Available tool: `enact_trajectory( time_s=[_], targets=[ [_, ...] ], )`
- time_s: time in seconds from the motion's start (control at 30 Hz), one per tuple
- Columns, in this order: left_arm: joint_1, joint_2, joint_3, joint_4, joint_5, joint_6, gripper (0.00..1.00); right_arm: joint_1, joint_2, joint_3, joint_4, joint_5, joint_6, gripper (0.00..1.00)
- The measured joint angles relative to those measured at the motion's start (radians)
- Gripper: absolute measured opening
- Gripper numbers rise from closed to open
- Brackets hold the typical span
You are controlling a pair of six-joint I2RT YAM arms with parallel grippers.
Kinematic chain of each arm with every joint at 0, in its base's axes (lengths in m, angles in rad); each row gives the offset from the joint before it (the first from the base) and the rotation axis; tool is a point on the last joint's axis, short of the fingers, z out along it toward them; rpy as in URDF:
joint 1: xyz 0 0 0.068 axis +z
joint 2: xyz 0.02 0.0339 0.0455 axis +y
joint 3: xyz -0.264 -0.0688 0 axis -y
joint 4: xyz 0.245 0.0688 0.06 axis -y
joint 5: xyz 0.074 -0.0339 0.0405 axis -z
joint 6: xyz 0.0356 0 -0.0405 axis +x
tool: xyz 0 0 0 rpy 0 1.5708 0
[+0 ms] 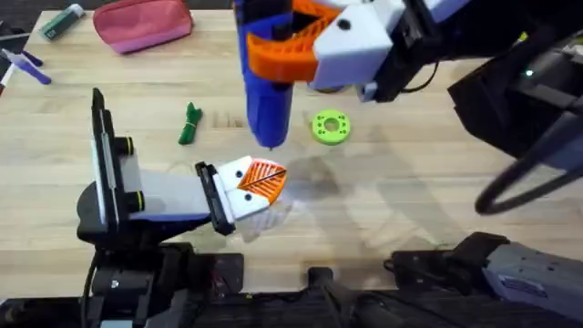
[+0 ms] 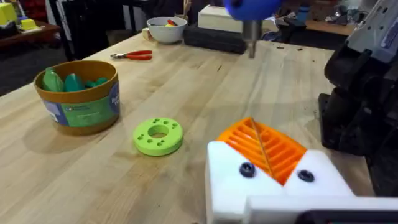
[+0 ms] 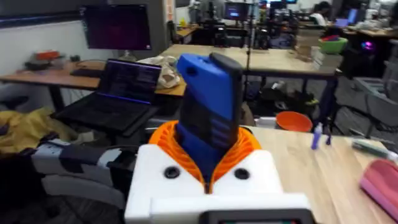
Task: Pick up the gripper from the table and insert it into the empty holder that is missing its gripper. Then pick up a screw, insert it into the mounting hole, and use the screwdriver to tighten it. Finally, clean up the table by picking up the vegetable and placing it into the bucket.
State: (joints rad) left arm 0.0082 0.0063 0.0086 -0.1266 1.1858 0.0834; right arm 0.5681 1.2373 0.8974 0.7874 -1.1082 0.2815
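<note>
My right gripper is shut on the blue screwdriver and holds it upright above the table. The silver tip hangs just beyond my left gripper. That gripper lies low over the table, shut, with its orange ribbed pads pressed together in the white holder blocks. A dark screw head shows in each block. The dark green vegetable lies on the table left of the screwdriver. The gold-brown bucket stands upright with green items inside.
A lime-green ring disc lies between the bucket and my left gripper. Red pliers and a white bowl sit farther back. A pink pouch and markers lie at the far left edge.
</note>
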Motion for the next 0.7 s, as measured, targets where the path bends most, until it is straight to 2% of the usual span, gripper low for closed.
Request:
enact_trajectory(
  time_s=[0.23, 0.43, 0.7],
  targets=[
    [0.000, 0.000, 0.000, 0.000, 0.000, 0.000, 0.016, 0.076, 0.012, 0.000, 0.009, -0.018, -0.062, 0.024],
    [0.000, 0.000, 0.000, 0.000, 0.000, 0.000, 0.016, 0.108, 0.059, 0.000, 0.051, -0.019, -0.096, 0.024],
    [0.000, 0.000, 0.000, 0.000, 0.000, 0.000, 0.016, 0.147, 0.059, 0.000, 0.065, -0.019, -0.134, 0.024]
  ],
)
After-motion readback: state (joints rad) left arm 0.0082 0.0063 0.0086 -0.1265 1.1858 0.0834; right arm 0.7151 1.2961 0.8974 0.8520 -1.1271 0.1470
